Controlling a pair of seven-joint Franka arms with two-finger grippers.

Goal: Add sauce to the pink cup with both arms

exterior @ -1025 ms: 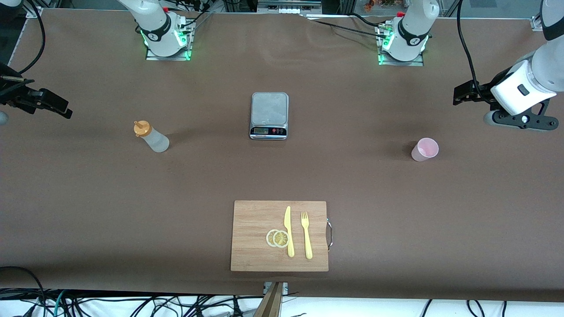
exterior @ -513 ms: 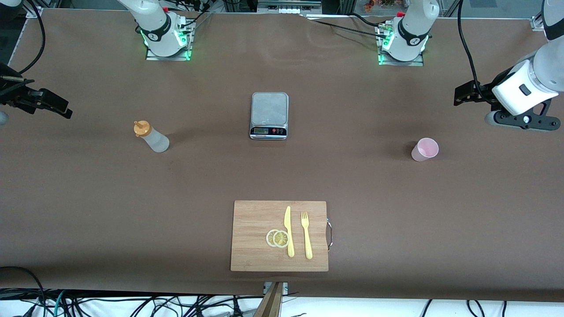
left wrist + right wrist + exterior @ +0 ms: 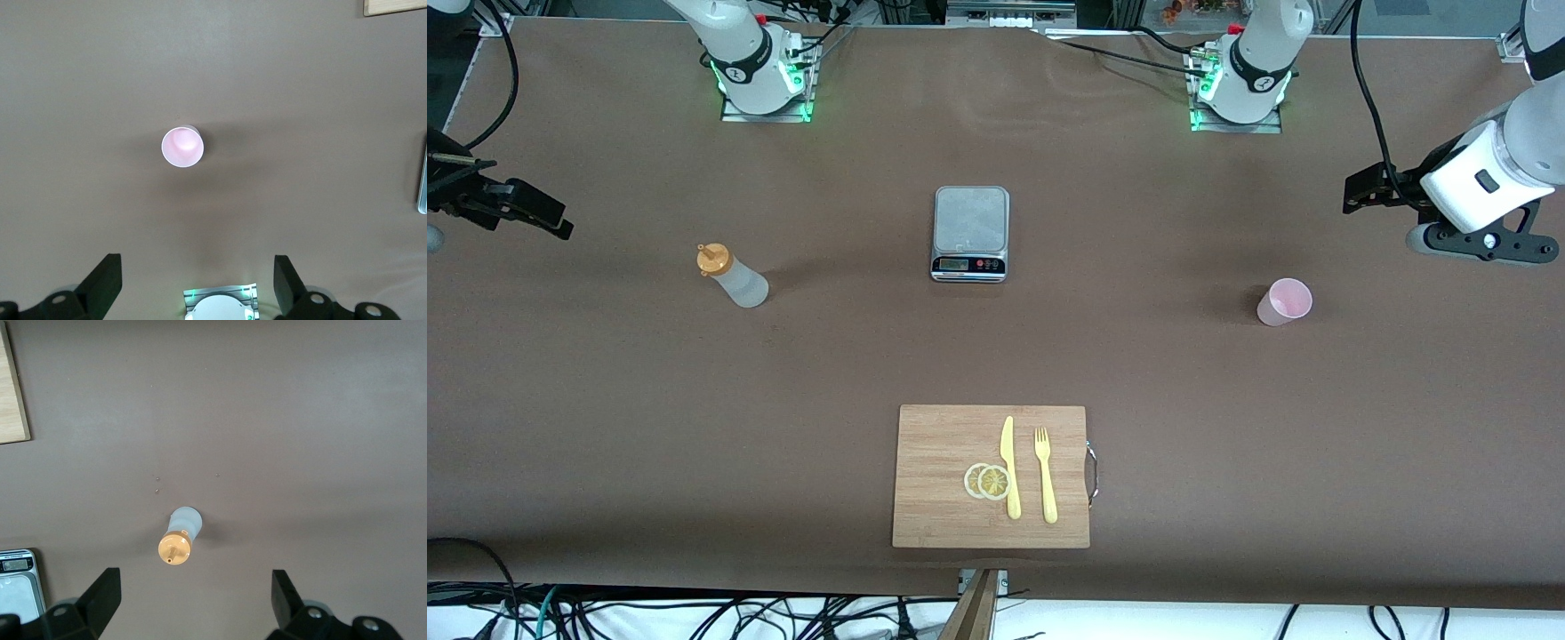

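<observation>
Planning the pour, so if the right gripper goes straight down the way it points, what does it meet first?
Probably bare table: the open right gripper points down, with the sauce bottle slightly ahead of its line, though depth is unclear.

The sauce (image 3: 732, 277) stands alone toward the right arm's end of the table (image 3: 605, 400), bare cloth all round it; the pink cup (image 3: 1285, 301) stands alone toward the left arm's end; the scale (image 3: 970, 233) sits between them, well apart from both; the cutting board (image 3: 991, 476) lies nearer the camera
</observation>
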